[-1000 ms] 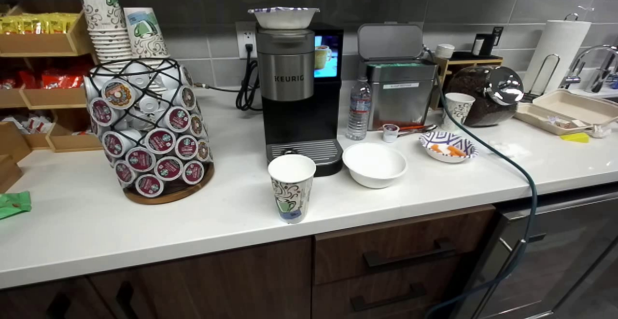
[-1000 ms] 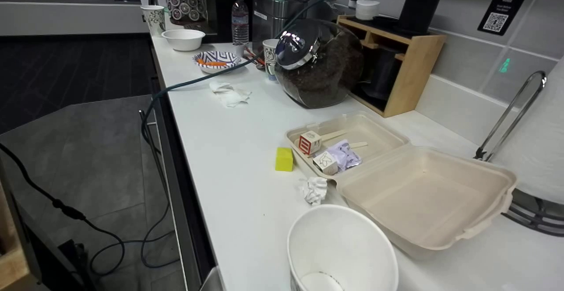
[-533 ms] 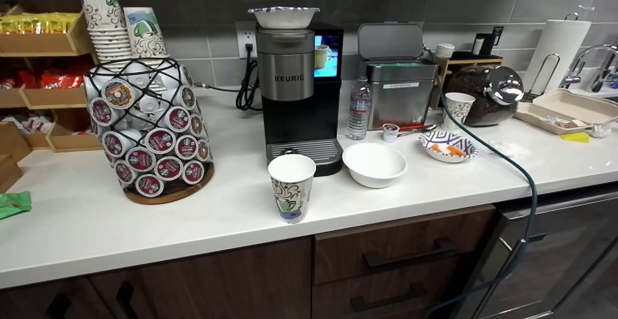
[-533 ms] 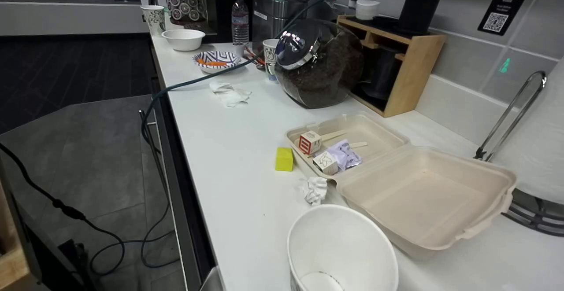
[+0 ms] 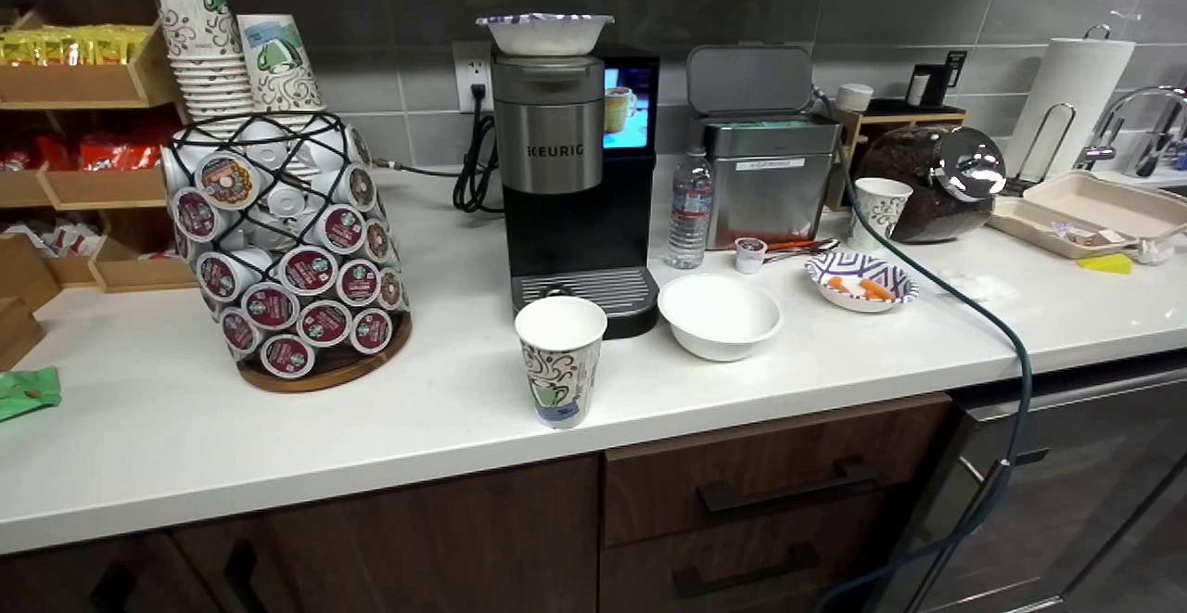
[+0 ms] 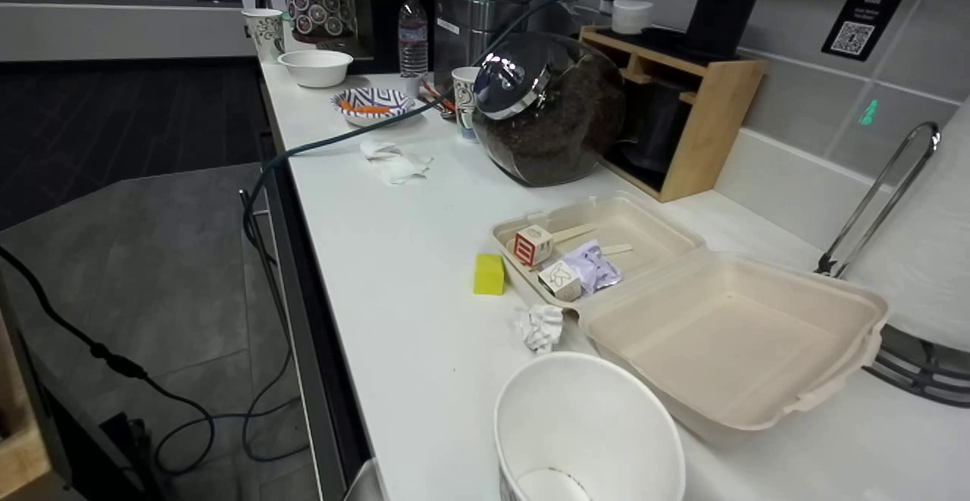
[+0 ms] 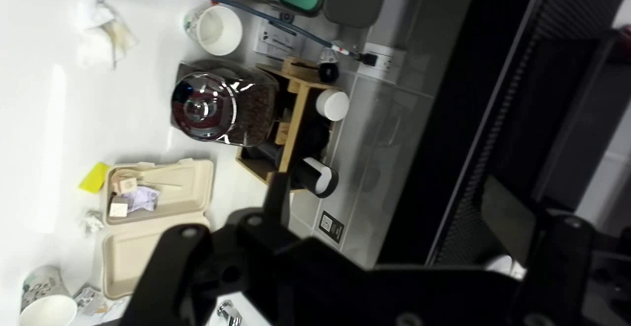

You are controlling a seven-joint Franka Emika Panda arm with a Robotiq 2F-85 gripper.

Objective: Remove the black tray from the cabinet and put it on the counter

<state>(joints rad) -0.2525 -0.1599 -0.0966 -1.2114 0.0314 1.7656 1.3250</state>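
no visible shift along the white counter (image 5: 445, 418), gray tile wall (image 5: 890, 10) behind, hand (image 7: 387, 183) wide agape, empty

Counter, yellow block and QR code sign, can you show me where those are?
Counter (image 5: 459, 372): in an exterior view, bare top surface.
Yellow block (image 6: 489, 274): in an exterior view, its visible middle.
QR code sign (image 7: 331, 226): in the wrist view, its printed face.

black gripper (image 7: 389, 193)
2 angular dark fingers (image 7: 277, 200), round greyish screw heads (image 7: 254, 221) on the linkages, 1 flat grey pad (image 7: 508, 217)
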